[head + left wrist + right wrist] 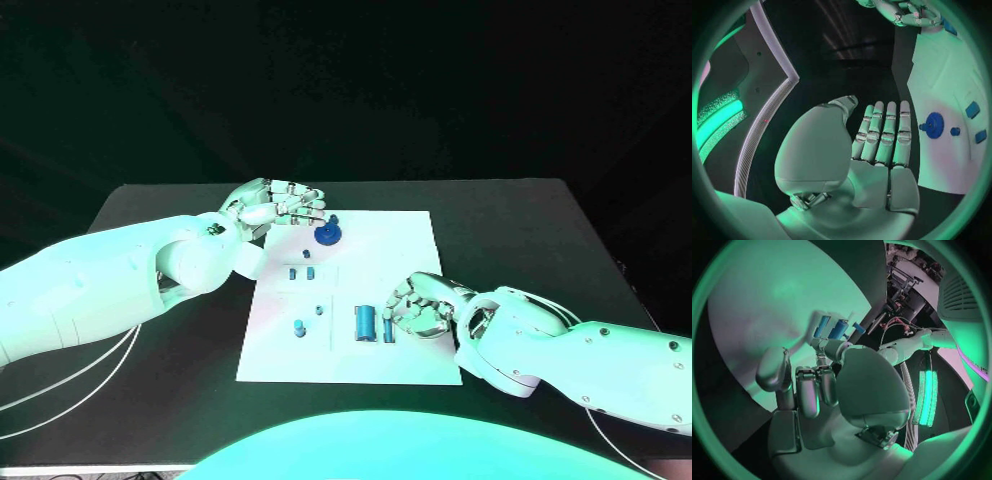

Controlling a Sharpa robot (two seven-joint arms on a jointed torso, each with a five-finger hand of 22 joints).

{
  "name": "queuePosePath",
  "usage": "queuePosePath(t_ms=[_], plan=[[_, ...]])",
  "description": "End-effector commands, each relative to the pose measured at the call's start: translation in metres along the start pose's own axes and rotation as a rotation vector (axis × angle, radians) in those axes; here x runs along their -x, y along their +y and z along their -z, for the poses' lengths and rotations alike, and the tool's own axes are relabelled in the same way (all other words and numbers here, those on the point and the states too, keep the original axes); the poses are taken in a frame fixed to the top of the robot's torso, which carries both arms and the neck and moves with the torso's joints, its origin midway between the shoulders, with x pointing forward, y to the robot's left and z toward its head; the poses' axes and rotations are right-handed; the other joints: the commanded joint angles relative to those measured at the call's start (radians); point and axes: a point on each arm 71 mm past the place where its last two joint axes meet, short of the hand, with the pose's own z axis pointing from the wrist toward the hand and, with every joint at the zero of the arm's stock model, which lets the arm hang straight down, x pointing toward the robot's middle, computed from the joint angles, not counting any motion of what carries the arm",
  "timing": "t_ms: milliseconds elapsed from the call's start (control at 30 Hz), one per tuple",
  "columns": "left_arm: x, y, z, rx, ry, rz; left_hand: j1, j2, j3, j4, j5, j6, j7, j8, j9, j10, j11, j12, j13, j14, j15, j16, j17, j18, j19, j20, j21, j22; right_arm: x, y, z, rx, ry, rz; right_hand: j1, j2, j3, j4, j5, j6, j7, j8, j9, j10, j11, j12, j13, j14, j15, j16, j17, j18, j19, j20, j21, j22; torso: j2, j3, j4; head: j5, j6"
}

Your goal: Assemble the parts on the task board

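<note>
Several blue parts [366,323] on task board [389,250]

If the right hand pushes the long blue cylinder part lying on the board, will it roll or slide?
The long blue cylinder lies flat on the task board beside the right hand. It looks round, so a sideways push would probably roll it. Pushed along its length, it would more likely slide. It appears rigid and light.

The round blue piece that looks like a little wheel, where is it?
In the head view the round blue piece sits at the far end of the task board, toward the robot's left side, right beside the fingers of the left hand.
</note>
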Motion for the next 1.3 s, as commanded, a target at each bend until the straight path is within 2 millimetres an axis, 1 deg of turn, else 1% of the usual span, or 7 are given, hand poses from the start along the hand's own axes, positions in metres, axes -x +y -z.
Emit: queuePosePath(t_ms=[33, 367, 600, 633, 800, 967, 1300], plan=[[-0.002, -0.001, 0.0, -0.007, 0.015, 0.007, -0.009, 0.003, -0.006, 0.001, 0.004, 0.003, 0.002, -0.005, -0.001, -0.007, 0.002, 0.0, 0.002, 0.007, 0.003, -0.004, 0.001, 0.014, 0.006, -0.002, -0.007, -0.001, 0.005, 0.002, 0.001, 0.039, -0.072, -0.013, -0.007, -0.001, -0.005, -0.002, 0.001, -0.003, 0.0, -0.007, 0.001, 0.055, 0.005, 0.002, 0.196, 0.091, 0.004, 0.002, 0.2, -0.007, -0.003, 0.003, -0.004, 0.068, 0.0, 0.0002, 0.0001, 0.001, 0.0], [0.0, -0.001, -0.001, -0.01, 0.006, 0.005, -0.01, 0.003, -0.007, 0.001, 0.004, 0.003, 0.003, -0.005, -0.002, -0.007, 0.003, 0.0, 0.002, 0.008, 0.003, -0.005, 0.002, 0.014, 0.007, -0.002, -0.007, -0.003, 0.022, 0.006, 0.012, 0.181, -0.189, -0.134, -0.025, -0.011, -0.014, -0.002, 0.001, -0.013, 0.002, -0.017, -0.003, 0.049, 0.007, -0.009, 0.189, 0.087, 0.006, -0.005, 0.183, -0.002, -0.013, 0.005, -0.035, 0.058, -0.004, -0.0016, -0.0027, -0.001, 0.001], [0.004, 0.0, -0.003, -0.02, -0.018, 0.007, -0.01, 0.002, -0.008, 0.001, 0.004, 0.003, 0.002, -0.006, -0.002, -0.008, 0.003, 0.0, 0.002, 0.007, 0.003, -0.006, 0.002, 0.014, 0.007, -0.002, -0.007, -0.003, 0.055, -0.005, 0.008, 0.242, -0.288, -0.239, -0.048, -0.034, -0.033, -0.002, 0.0, -0.03, 0.008, -0.035, -0.008, -0.081, 0.012, -0.232, 0.036, 0.025, 0.01, -0.122, -0.04, 0.057, -0.155, 0.012, -0.416, -0.09, -0.012, -0.0059, -0.0076, -0.004, 0.017], [0.006, 0.0, -0.003, -0.024, -0.028, 0.01, -0.009, 0.001, -0.009, 0.0, 0.004, 0.001, 0.002, -0.007, -0.003, -0.01, 0.003, -0.001, 0.001, 0.007, 0.003, -0.007, 0.002, 0.014, 0.006, -0.001, -0.008, -0.004, 0.066, -0.012, 0.003, 0.229, -0.311, -0.286, -0.057, -0.041, -0.045, 0.005, 0.0, -0.04, 0.011, -0.038, -0.008, -0.147, 0.017, -0.34, -0.039, -0.005, 0.013, -0.177, -0.123, 0.078, -0.222, 0.016, -0.581, -0.157, -0.018, -0.0082, -0.0107, -0.005, 0.023], [0.011, 0.0, -0.007, -0.04, -0.065, 0.017, -0.007, 0.0, -0.01, -0.001, 0.004, -0.001, 0.002, -0.008, -0.004, -0.014, 0.004, -0.003, 0.001, 0.006, 0.004, -0.009, 0.002, 0.014, 0.006, -0.001, -0.009, -0.006, 0.099, -0.041, -0.011, 0.169, -0.392, -0.445, -0.048, -0.048, -0.078, 0.013, -0.002, -0.088, 0.035, -0.03, -0.004, -0.432, 0.041, -0.779, -0.377, -0.25, 0.039, -0.589, -0.62, 0.076, -0.329, 0.039, -0.718, -0.239, -0.033, -0.014, -0.0141, -0.006, 0.04], [0.02, 0.001, -0.012, -0.063, -0.125, 0.02, -0.003, -0.002, -0.011, -0.003, 0.004, -0.005, 0.001, -0.011, -0.006, -0.021, 0.005, -0.005, 0.0, 0.003, 0.005, -0.014, 0.001, 0.013, 0.001, 0.001, -0.011, -0.009, 0.129, -0.066, -0.023, 0.126, -0.469, -0.589, -0.034, -0.042, -0.097, 0.015, -0.003, -0.124, 0.048, -0.007, 0.001, -0.469, 0.056, -0.852, -0.482, -0.292, 0.056, -0.724, -0.682, 0.077, -0.377, 0.06, -0.79, -0.294, -0.051, -0.0186, -0.0191, -0.005, 0.062], [0.046, 0.005, -0.029, -0.124, -0.342, 0.025, 0.02, 0.011, -0.075, -0.001, 0.005, -0.076, -0.021, -0.056, -0.04, -0.176, 0.031, -0.008, -0.007, -0.118, 0.045, -0.082, -0.069, -0.013, -0.136, 0.016, -0.014, -0.029, 0.158, -0.089, -0.046, 0.134, -0.55, -0.766, -0.044, -0.066, -0.09, 0.076, -0.003, -0.207, 0.103, -0.026, -0.071, -0.539, 0.132, -1.198, -1.019, -0.478, 0.162, -1.195, -0.915, 0.086, -0.579, 0.178, -0.994, -0.639, -0.079, -0.0152, -0.0187, -0.019, 0.129]])
